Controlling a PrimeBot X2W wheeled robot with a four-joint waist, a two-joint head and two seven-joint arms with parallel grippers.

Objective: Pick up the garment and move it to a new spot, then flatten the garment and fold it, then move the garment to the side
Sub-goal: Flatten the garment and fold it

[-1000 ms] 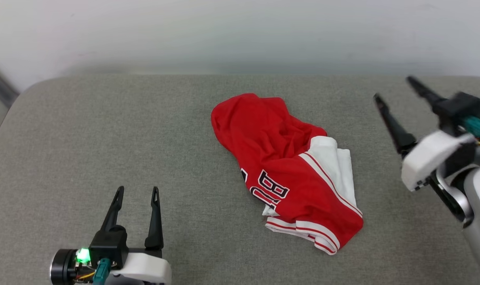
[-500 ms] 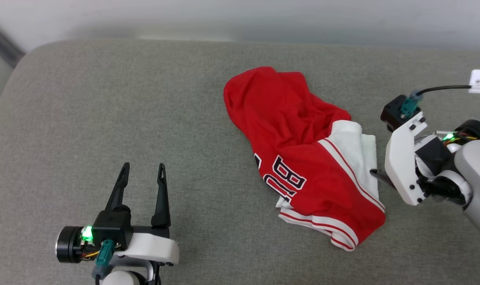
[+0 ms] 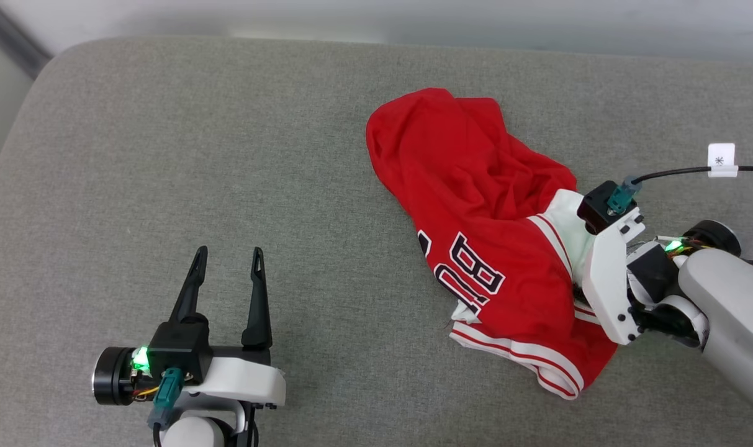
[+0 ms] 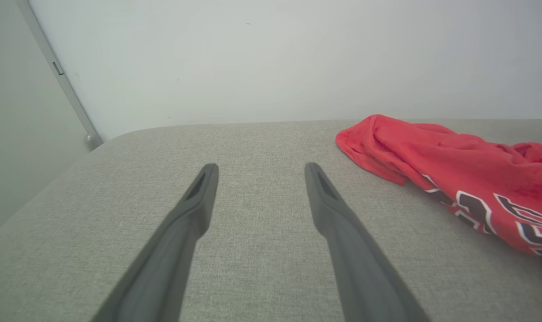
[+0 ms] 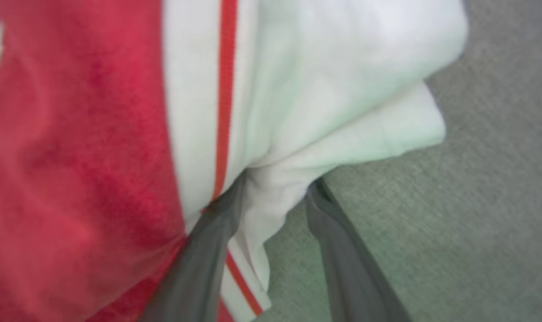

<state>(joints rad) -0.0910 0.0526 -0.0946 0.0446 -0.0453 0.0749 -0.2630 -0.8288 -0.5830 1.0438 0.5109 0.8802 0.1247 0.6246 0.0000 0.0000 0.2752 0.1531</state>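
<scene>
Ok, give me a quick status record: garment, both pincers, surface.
garment: red jersey with white sleeve, crumpled in a heap, not flattened, lettering partly showing
surface: grey fabric top; garment lies right of centre in the head view
left pincer: open, empty, apart from the garment
right pincer: at the garment's white sleeve edge, fingers on either side of a bunched white fold; cannot tell if the grip is firm
lifted: no, garment rests on the surface
</scene>
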